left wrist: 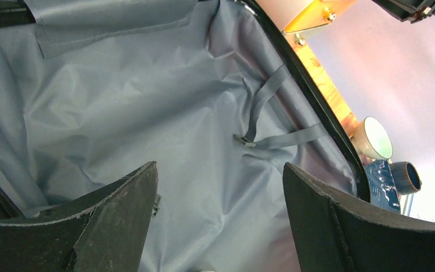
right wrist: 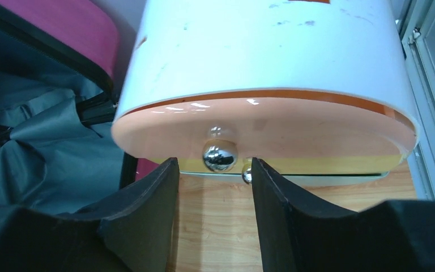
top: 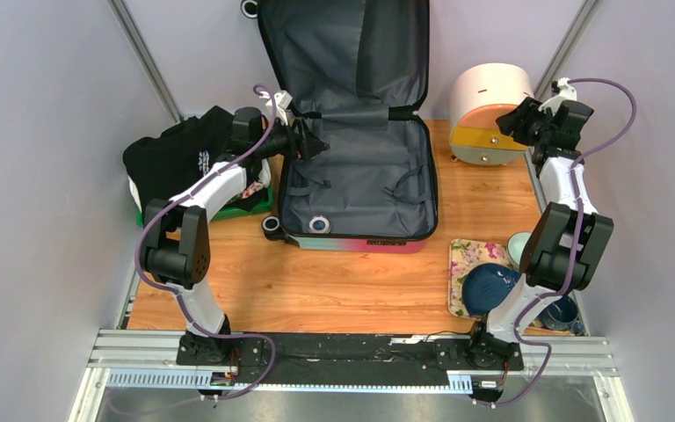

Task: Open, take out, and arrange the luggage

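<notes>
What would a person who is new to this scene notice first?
The open luggage stands out first, in the middle at the back of the table, its lid raised and its grey lining showing. The left gripper hangs open at its left rim; the right gripper faces the cream-and-orange container at the back right.

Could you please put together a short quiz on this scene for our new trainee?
1. True or false: the luggage is zipped shut.
2. The right pincer faces the knob of: A the green tray, B the round container, C the blue bowl.
3. Which pincer points into the luggage's grey lining?
Key: 1 false; 2 B; 3 the left pincer.
</notes>
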Available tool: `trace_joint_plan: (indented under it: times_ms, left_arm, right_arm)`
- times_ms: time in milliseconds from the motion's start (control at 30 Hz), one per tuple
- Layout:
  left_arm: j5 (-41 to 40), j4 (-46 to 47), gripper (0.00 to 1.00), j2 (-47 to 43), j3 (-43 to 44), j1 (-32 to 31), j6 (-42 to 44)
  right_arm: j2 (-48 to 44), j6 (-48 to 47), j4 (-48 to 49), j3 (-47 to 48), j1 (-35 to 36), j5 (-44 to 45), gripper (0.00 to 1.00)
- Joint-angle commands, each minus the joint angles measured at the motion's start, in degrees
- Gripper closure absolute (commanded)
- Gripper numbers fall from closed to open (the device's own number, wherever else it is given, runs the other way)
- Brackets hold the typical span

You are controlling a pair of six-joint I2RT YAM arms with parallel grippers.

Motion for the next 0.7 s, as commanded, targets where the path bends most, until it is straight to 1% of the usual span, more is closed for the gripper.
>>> trace_joint_plan:
  times_ms: [0,167,267,367,400,467,500,567,600,667]
  left_arm:
    - [0.3,2.1,0.11,-2.7,-1.0,0.3,0.5]
    - [-0.2,2.0,0.11,-3.2,-1.6,0.3,1.0]
    - [-0.3,2.0,0.11,-3.4,-2.1,0.4,1.2]
    - [-0.3,1.9,0.11,-3.4,-2.3,0.4,1.5]
    - [-0.3,1.9,0.11,-3.4,-2.3,0.4,1.6]
    - [-0.1,1.6,0.11,-3.2,-1.8,0.3,2.6]
    - [-0.1,1.3,0.11,-3.0,-1.6,0.4,2.8]
    - [0.1,0.5,0.11,-2.7,-1.0,0.4,3.6]
    - [0.3,0.2,0.11,-2.1,-0.4,0.3,3.9]
    - [1.6,-1.2,0.11,-1.5,0.5,0.4,5.0]
  right_arm:
    - [2.6,0.5,-2.3,5.3,0.2,2.5,0.48]
    - [4.2,0.9,-2.5,6.8,0.3,3.0,0.51]
    - [4.8,1.3,-2.1,7.3,0.4,2.5,0.55]
    - [4.9,1.5,-2.0,7.5,0.6,2.1,0.64]
    - [4.8,1.6,-2.4,7.5,0.6,2.0,0.71]
    - [4.2,1.4,-2.8,6.9,0.5,1.7,0.77]
    - [3.6,1.4,-3.3,6.7,0.4,1.4,0.85]
    - [2.9,0.9,-4.0,5.4,0.4,0.5,0.9]
    - [1.8,0.8,-4.5,4.7,0.3,0.3,0.96]
    - [0.6,0.2,-5.0,3.5,0.3,-0.2,1.0]
